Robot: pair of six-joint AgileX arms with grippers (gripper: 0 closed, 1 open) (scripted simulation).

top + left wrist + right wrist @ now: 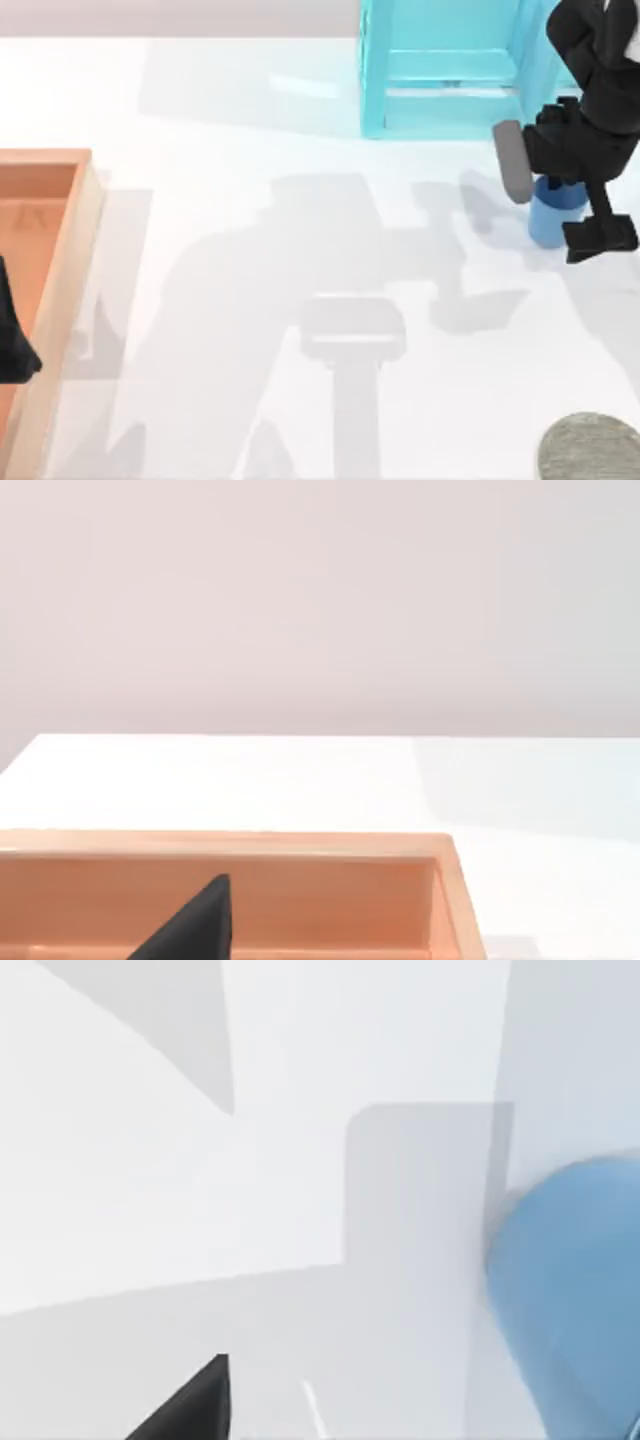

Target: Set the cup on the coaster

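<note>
Right gripper (552, 200), fingers spread wide, straddles the cup (554, 212) directly beneath it near the cabinet (450, 70); grasp not yet closed, and transfer to the coaster (592, 447), well apart toward the table's near edge, remains.

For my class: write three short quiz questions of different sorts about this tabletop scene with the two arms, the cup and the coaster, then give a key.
1. True or false: the cup already sits on the coaster.
2. Which arm's claw is at the cup? A) left B) right
3. Fill in: the left claw is over the orange ____.

Key
1. False. The cup stands on the table near the turquoise cabinet; the coaster lies apart from it, at the top view's lower right.
2. B. The right claw is at the cup, a finger on either side.
3. Tray.
</note>
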